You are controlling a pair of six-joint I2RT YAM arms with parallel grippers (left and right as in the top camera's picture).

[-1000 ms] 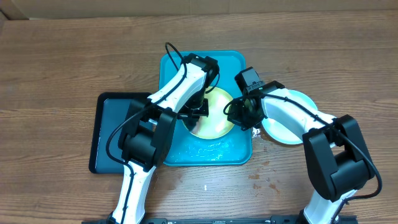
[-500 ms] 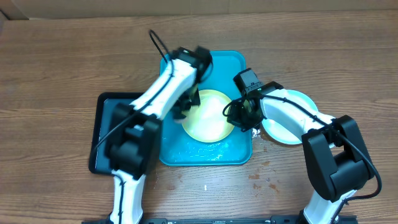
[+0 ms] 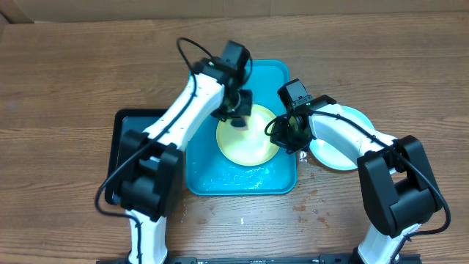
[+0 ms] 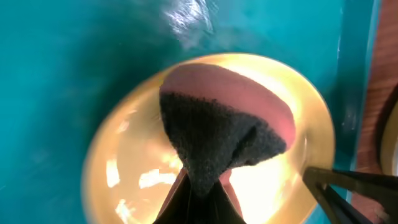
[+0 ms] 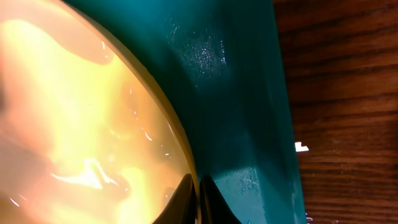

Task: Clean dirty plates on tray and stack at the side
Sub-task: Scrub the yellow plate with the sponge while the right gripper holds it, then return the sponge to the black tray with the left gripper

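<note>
Scrubbing is the step in hand — left gripper [image 4: 200, 202] clamped tight on a sponge [image 4: 217, 130] over the yellow plate [image 3: 249, 143] in the tray [image 3: 220, 176], right gripper [image 5: 198, 202] pinching its right rim closed; next, I judge, lift it rightward onto the blue plate [image 3: 338, 147].

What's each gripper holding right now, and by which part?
The left gripper pinches a sponge by one bunched end, over the yellow plate. The right gripper clamps that plate by its rim, in the turquoise tray.
</note>
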